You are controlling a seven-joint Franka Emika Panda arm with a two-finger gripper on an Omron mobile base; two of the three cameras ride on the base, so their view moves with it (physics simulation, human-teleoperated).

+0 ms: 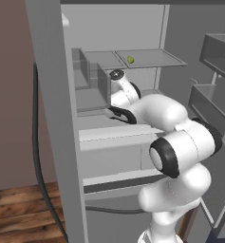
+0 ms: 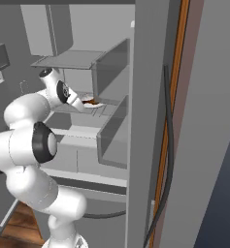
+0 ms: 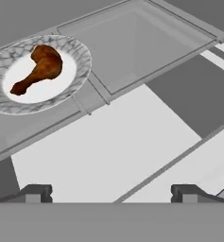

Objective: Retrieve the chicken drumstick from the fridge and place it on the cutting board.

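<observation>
Left base view shows the white arm reaching into the tall grey fridge (image 1: 52, 118); hand view shows the glossy reddish-brown chicken drumstick (image 3: 39, 67) on a marbled white plate (image 3: 80, 71), off-centre from the spread claw (image 3: 112, 191), risking a miss.

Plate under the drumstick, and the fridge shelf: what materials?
Plate: looks like glazed ceramic, white centre, grey marbled veining on the rim. Shelf: flat matte grey, probably plastic or frosted glass; the render leaves it open. Drumstick: glossy browned meat.
</observation>
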